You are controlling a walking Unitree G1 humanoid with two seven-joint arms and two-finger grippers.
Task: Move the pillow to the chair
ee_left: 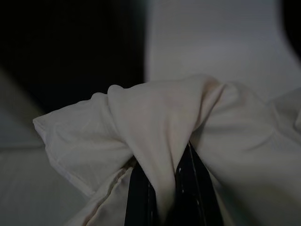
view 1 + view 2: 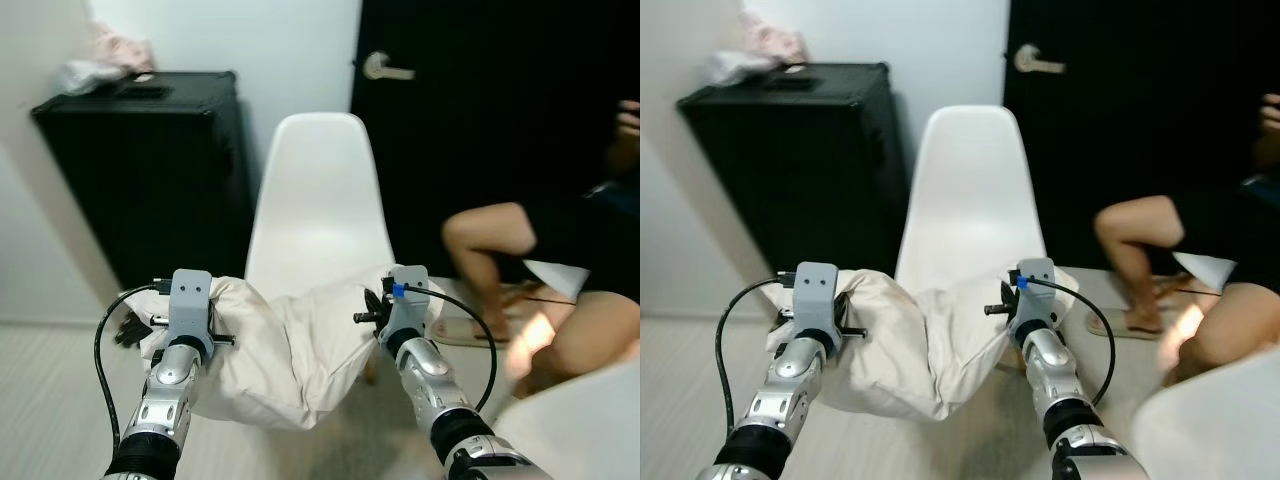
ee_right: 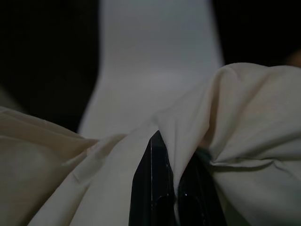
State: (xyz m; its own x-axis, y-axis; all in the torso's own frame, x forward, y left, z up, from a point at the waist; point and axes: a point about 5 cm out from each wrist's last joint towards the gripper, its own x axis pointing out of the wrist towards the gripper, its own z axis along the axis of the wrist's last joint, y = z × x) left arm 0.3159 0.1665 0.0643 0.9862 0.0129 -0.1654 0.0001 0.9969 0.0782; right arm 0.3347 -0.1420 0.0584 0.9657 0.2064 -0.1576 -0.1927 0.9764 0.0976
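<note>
A soft cream fabric pillow [image 2: 290,350] hangs slung between the two silver arms, sagging in the middle, just in front of the seat of a white moulded plastic chair [image 2: 318,190]. The left pincer [image 1: 162,197] is clamped on a bunched fold at the pillow's left end, cloth squeezed between its black fingers [image 1: 141,197]. The right pincer [image 3: 171,193] is likewise clamped on a gathered ridge of fabric at the pillow's right end. The pillow's upper edge overlaps the chair's front edge in the head views; whether it touches the seat cannot be told. Left of the chair stands a tall black case [image 2: 140,180] against the wall. To the right, a person's bare leg [image 2: 490,250] shows before a black door [image 2: 480,110].
</note>
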